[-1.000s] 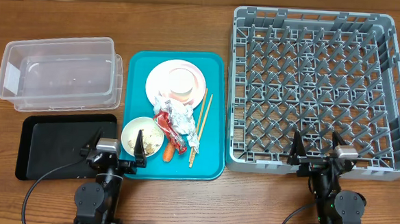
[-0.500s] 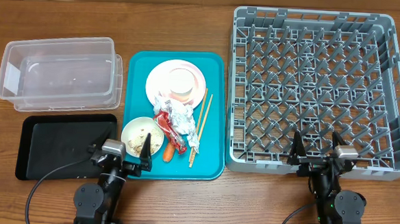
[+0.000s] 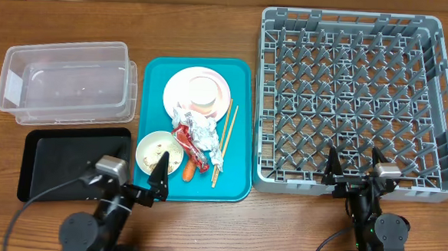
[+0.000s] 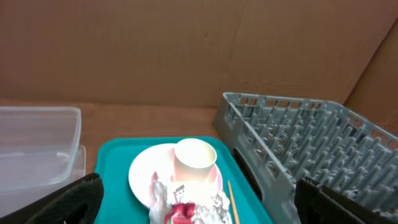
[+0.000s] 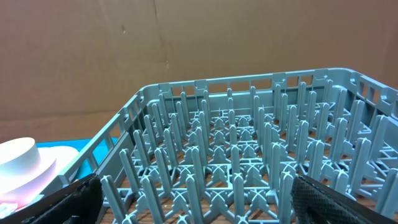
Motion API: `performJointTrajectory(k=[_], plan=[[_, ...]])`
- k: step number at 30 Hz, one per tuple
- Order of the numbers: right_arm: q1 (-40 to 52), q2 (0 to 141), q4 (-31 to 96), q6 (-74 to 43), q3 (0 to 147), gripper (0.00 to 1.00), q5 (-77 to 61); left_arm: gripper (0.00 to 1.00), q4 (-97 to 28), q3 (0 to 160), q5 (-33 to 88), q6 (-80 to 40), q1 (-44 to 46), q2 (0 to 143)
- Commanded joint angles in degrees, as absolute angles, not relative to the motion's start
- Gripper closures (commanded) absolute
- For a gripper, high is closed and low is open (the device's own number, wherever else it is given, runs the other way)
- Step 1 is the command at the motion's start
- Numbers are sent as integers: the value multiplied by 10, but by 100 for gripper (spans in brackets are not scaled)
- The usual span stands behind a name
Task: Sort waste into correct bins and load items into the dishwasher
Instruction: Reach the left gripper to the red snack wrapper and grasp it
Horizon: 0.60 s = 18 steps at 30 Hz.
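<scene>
Waste all sat on the teal tray [image 3: 236,184], near half. Red wrapper [image 3: 190,144] was crinkled and glossy, lying lengthwise mid-tray. A silver-white foil wad [image 3: 198,126] touched its far end. A small orange carrot [image 3: 188,170] lay at the tray's near edge, just beside the white bowl [image 3: 158,148] holding beige crumbs [image 3: 166,147]. Chopsticks [image 3: 225,141] lay just right of the wrapper. Pink plate [image 3: 184,89] with white cup [image 3: 203,94] filled the tray's far half.

Left gripper [image 3: 129,173] hovered at the tray's near-left corner, fingers spread, holding nothing. Right gripper [image 3: 353,167] was well right of the tray, over the near rim of the grey dish rack [image 3: 348,101], also spread and empty.

Likely step: first waste pick, nothing sorted yet. Best to take the carrot or wrapper from above, keeping the fingers off the bowl rim and chopsticks. The foil may drag along with the wrapper.

Clear tub [image 3: 65,82] and black tray [image 3: 61,159] stood left of the tray.
</scene>
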<state>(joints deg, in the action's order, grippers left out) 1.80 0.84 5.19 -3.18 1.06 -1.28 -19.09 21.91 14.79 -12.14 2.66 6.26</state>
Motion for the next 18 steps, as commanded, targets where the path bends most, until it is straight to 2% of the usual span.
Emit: performJointTrajectory(k=[1,11,18], plan=[[14,2,47,-32,4,0,-14,0,-230,316,145,-122,30,139],[14,2,47,-32,4,0,-14,0,-481,595,199,-118,30,455],[14,2,47,-32,4,0,-14,0,-510,665,261,-123,30,599]])
